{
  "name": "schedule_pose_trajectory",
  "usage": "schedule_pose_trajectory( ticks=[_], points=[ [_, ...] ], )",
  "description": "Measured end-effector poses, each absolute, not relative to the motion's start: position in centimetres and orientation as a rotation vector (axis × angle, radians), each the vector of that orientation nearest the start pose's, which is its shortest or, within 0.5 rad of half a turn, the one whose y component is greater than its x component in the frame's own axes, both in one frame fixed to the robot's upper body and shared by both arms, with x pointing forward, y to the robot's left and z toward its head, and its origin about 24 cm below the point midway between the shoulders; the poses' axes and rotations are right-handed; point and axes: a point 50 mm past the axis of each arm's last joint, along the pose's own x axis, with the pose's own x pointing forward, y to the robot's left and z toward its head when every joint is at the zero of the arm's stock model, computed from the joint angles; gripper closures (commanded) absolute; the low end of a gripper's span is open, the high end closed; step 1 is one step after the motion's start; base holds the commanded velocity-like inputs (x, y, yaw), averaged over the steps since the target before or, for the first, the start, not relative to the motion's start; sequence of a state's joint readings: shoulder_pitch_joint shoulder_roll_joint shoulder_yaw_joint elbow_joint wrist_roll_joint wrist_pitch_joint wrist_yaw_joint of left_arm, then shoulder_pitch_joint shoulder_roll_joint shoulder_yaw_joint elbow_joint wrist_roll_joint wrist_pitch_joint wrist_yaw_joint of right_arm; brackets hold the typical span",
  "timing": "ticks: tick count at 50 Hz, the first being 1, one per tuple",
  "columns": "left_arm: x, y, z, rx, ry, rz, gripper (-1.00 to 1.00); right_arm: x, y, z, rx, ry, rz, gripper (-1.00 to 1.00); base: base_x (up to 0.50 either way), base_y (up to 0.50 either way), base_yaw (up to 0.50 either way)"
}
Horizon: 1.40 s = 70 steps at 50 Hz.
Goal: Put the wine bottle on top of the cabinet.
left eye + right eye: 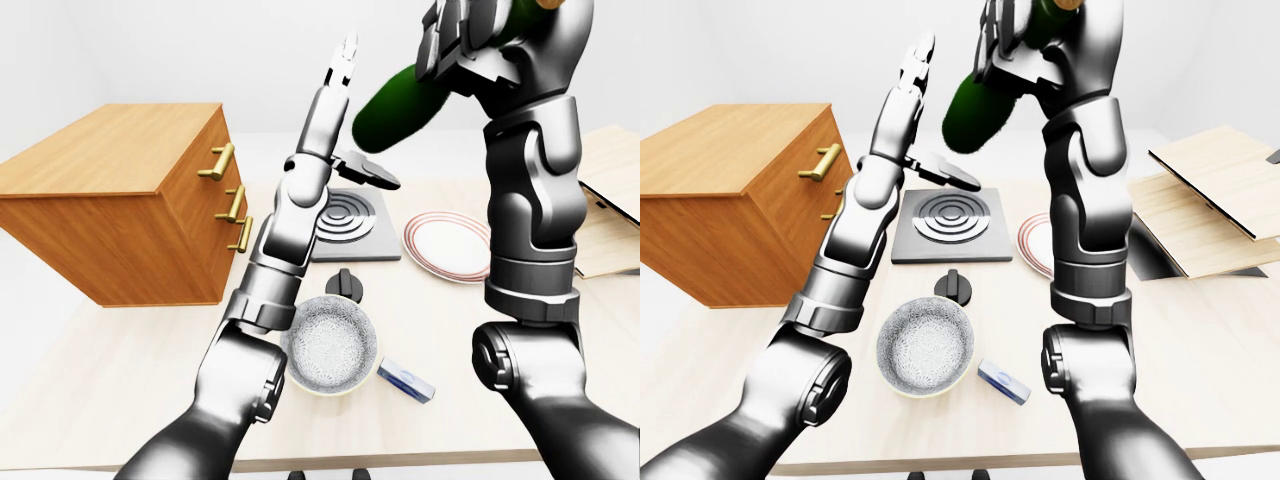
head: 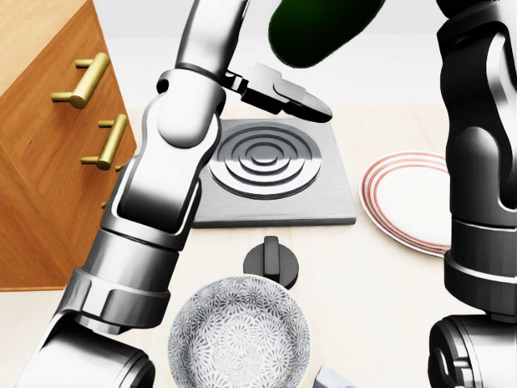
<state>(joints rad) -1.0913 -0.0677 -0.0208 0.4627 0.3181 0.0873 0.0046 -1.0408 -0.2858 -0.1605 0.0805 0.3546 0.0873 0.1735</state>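
near edge: small blue-and-white flat packet (image 1: 405, 380) lying on the pale wooden counter (image 1: 150, 400), just right of the grey-patterned round ceramic bowl (image 1: 330, 343) in the left-eye view.
mid counter: black round knob (image 1: 345, 284) sits between the bowl and the square grey metal hob plate with concentric rings (image 2: 266, 166). White plate with red rim rings (image 1: 448, 246) is right of the hob.
left hand (image 1: 352, 120): raised, empty, fingers spread apart. One finger points up, the dark one juts right, just below the bottle's base. Not touching it as far as I can tell.
right hand (image 1: 1040, 45): held high, fingers clamped round the dark green glass wine bottle (image 1: 405, 105).
bottle: airborne above the hob, tilted, base down-left, neck up-right.
target: light-brown wooden cabinet with brass drawer handles (image 1: 110, 160) stands at left of the eye views, well apart from the bottle. Its top is flat.
step: carry phase. Bottle lifted, not yet over the cabinet.
next: judgement only; hand the bottle over to the left hand, then draw the right arm away to the right.
hidden: bottle neck and top are cut by the frame edge. Head view shows only the bottle's base. Light wooden panels (image 1: 1210, 195) at far right, purpose unclear.
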Motion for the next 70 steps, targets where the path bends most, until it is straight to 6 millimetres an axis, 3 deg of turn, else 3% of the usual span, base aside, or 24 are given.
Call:
schedule_pose_trajectory(
  ticks=[24, 25, 26, 27, 48, 49, 50, 51, 52, 53, 54, 55, 65, 70],
  points=[
    [38.8, 1.4, 28.1, 0.361, -0.472, -0.219, -1.00, 31.9, -14.8, 34.5, 0.104, -0.903, 0.330, 1.00, 0.00, 0.00, 0.00],
    [38.9, 1.3, 28.1, 0.362, -0.468, -0.218, -0.71, 31.9, -14.8, 34.5, 0.106, -0.905, 0.329, 1.00, 0.00, 0.00, 0.00],
    [39.0, 1.3, 28.2, 0.360, -0.464, -0.217, -0.71, 31.8, -14.8, 34.5, 0.108, -0.907, 0.330, 1.00, 0.00, 0.00, 0.00],
    [39.0, 1.2, 28.2, 0.358, -0.461, -0.217, 1.00, 31.8, -14.8, 34.5, 0.110, -0.908, 0.330, 1.00, 0.00, 0.00, 0.00],
    [39.0, 0.7, 28.3, 0.372, -0.457, -0.251, 1.00, 31.1, -14.8, 34.2, 0.196, -0.920, 0.323, 1.00, 0.00, 0.00, 0.00],
    [39.0, 0.6, 28.2, 0.372, -0.456, -0.250, 1.00, 31.1, -14.8, 34.1, 0.197, -0.919, 0.324, 0.00, 0.00, 0.00, 0.00],
    [39.0, 0.7, 28.1, 0.369, -0.451, -0.252, 1.00, 31.1, -14.9, 34.2, 0.206, -0.923, 0.322, -0.72, 0.00, 0.00, 0.00],
    [39.0, 0.7, 27.9, 0.367, -0.445, -0.254, 1.00, 31.0, -15.0, 34.3, 0.215, -0.929, 0.320, -0.80, 0.00, 0.00, 0.00],
    [39.1, 0.7, 27.7, 0.364, -0.439, -0.257, 1.00, 30.8, -15.1, 34.5, 0.225, -0.936, 0.319, 1.00, 0.00, 0.00, 0.00],
    [39.1, 0.7, 27.6, 0.363, -0.433, -0.258, 1.00, 30.8, -15.2, 34.6, 0.232, -0.942, 0.317, 1.00, 0.00, 0.00, 0.00],
    [39.1, 0.7, 27.6, 0.365, -0.432, -0.258, 1.00, 30.7, -15.2, 34.6, 0.239, -0.944, 0.314, 0.96, 0.00, 0.00, 0.00],
    [39.1, 0.7, 27.6, 0.373, -0.436, -0.253, 1.00, 30.7, -15.3, 34.5, 0.246, -0.942, 0.310, -1.00, 0.00, 0.00, 0.00],
    [39.3, 0.7, 26.6, 0.358, -0.396, -0.269, 1.00, 28.5, -16.9, 36.7, 0.341, -1.064, 0.277, -1.00, 0.00, 0.00, 0.00],
    [39.6, 1.1, 26.4, 0.355, -0.375, -0.268, 1.00, 26.9, -19.0, 37.6, 0.526, -1.107, 0.234, -1.00, 0.00, 0.00, 0.00]
  ],
)
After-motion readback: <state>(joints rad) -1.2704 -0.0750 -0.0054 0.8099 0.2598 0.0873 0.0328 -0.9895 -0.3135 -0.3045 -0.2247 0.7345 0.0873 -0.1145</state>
